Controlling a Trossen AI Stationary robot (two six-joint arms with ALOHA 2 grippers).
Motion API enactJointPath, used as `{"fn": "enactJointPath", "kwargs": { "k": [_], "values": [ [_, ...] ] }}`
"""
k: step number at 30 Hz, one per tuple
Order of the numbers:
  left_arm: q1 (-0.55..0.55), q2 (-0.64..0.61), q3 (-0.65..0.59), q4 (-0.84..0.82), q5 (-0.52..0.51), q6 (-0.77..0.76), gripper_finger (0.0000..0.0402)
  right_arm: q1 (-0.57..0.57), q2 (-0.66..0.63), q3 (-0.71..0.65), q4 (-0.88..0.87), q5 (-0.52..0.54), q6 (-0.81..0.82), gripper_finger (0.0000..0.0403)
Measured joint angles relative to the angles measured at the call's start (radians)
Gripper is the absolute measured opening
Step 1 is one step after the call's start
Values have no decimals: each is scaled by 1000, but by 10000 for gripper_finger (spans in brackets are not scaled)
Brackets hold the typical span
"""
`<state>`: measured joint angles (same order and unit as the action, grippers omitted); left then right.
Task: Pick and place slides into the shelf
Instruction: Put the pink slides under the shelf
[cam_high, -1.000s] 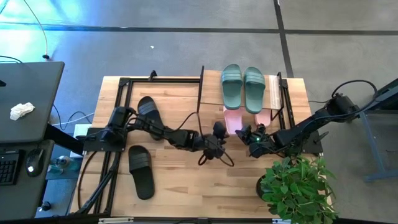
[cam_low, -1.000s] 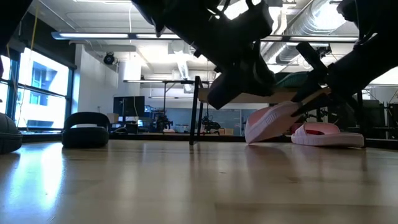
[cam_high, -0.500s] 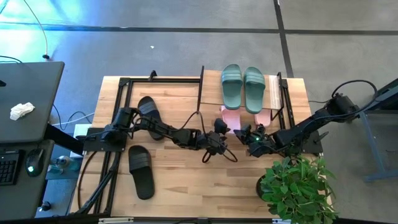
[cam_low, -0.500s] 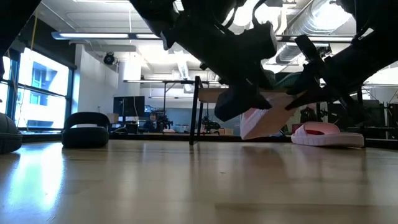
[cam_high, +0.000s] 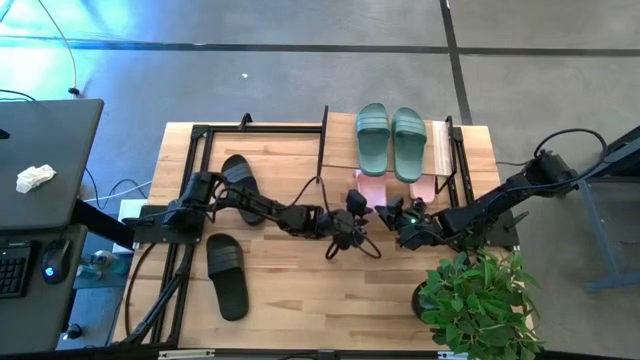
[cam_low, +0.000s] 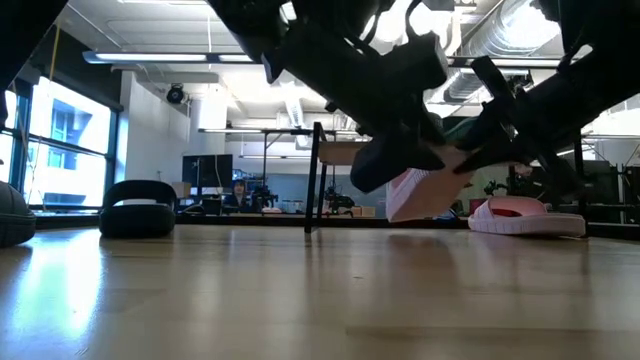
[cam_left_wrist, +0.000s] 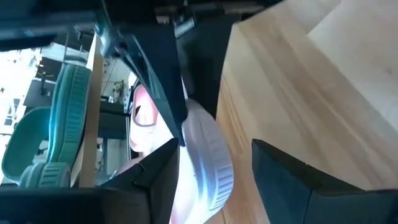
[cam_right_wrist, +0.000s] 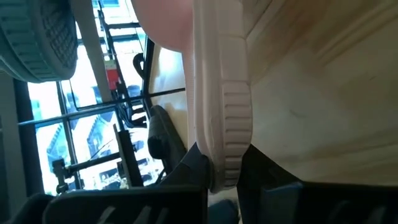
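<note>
The butcher-block table (cam_high: 300, 290) carries everything. At its far right stands the shelf (cam_high: 440, 140), a light top board on thin black posts, with the sage-green pair (cam_high: 391, 141) lying side by side on top, toes pointing far. Below them, at the shelf's near edge, sit the two light-pink slides: one flat (cam_low: 525, 218) on the table to the right, the other (cam_high: 371, 190) tilted, its ribbed pale sole edge raised off the wood. The right tool (cam_high: 405, 222) pinches that tilted slide's sole edge between its fingers (cam_right_wrist: 186, 174), as the right wrist view shows. The left tool (cam_high: 352, 205) is just beside the same slide on its left, fingers (cam_left_wrist: 280, 180) spread with a gap between them, one finger close against the slide's rim; whether it touches cannot be told. One black slide (cam_high: 226, 275) lies well apart at the near left, the other (cam_high: 238, 181) at the far left under the left arm. The table's middle and near side are bare wood. A potted plant (cam_high: 478, 300) crowds the near right corner. Beyond the table is grey floor, a dark desk (cam_high: 40, 170) at left, and in the low view a workshop room with large windows.
</note>
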<state>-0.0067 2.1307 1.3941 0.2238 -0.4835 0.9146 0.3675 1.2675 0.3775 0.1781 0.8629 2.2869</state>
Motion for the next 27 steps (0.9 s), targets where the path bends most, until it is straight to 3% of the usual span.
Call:
{"fn": "enactJointPath", "kwargs": {
  "k": [5,13,17,24,27],
  "values": [
    [3,0,0,7,-37,0,193,-1,0,0,30,-1,-9,15],
    [14,0,0,13,-6,-2,199,-1,0,0,62,1,-16,15],
    [14,0,0,18,-7,6,155,-1,0,0,60,-1,-17,15],
    [13,0,0,7,1,-7,34,-1,0,0,55,-2,-21,21],
    [13,0,0,8,0,-9,28,-1,0,0,56,-2,-47,25]
  ]
}}
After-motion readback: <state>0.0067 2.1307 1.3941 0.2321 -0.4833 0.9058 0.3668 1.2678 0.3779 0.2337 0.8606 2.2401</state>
